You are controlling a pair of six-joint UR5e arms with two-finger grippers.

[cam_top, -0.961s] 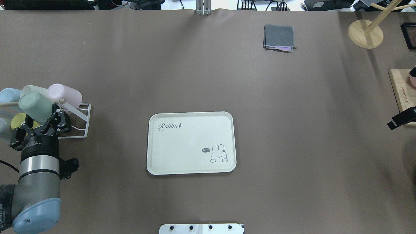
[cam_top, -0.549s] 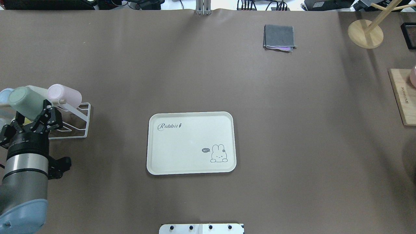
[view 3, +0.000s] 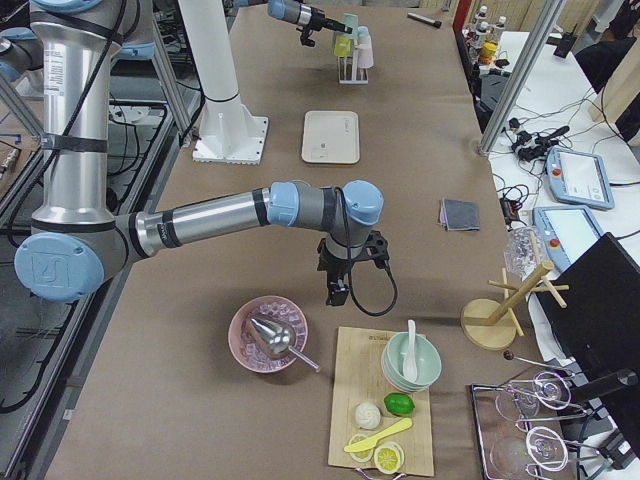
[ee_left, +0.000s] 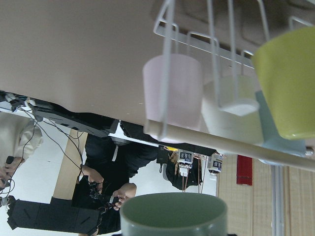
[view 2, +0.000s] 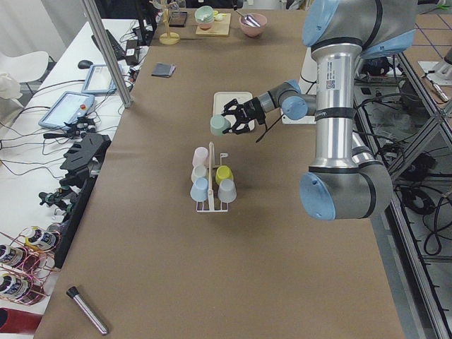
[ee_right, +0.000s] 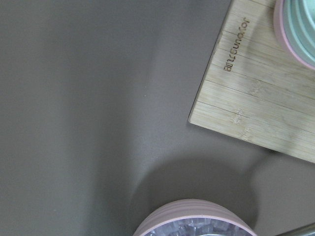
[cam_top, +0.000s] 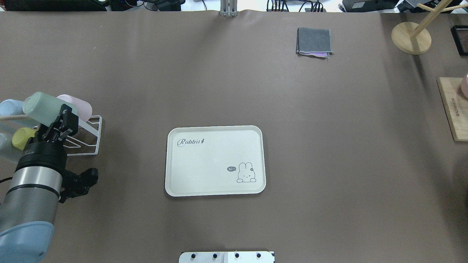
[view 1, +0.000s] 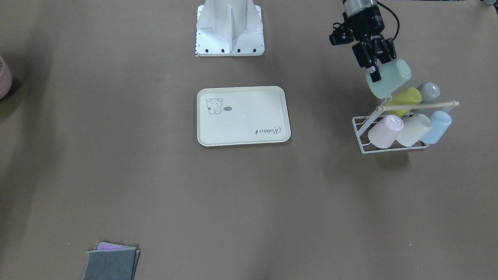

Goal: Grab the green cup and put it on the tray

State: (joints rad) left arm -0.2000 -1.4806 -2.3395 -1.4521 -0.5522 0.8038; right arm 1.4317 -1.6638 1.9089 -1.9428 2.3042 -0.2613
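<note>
My left gripper (cam_top: 62, 116) is closing on the rim of the green cup (cam_top: 44, 107), a pale mint tumbler. It holds the cup tilted in the air just above the white wire cup rack (cam_top: 89, 144). The gripper (view 1: 378, 70) and the cup (view 1: 390, 79) also show in the front view, and the cup's rim (ee_left: 173, 214) in the left wrist view. The cream tray (cam_top: 215, 160) with the rabbit drawing lies flat and bare mid-table, well to the right of the cup. My right gripper (view 3: 338, 288) shows in the exterior right view, low over the table. I cannot tell whether it is open or shut.
The rack (view 1: 389, 148) holds pink (view 1: 385, 131), cream (view 1: 414, 129), blue (view 1: 436, 126), yellow-green (view 1: 404, 99) and grey (view 1: 428, 92) cups. A folded grey cloth (cam_top: 314, 42), a wooden stand (cam_top: 411, 36) and a bamboo board (cam_top: 453, 109) are at the far right. A pink bowl (view 3: 268, 333) is near the right arm.
My left gripper has lifted the green cup off the rack, turned at the wrist and shifted a little right. The right gripper has left the overhead view's right edge.
</note>
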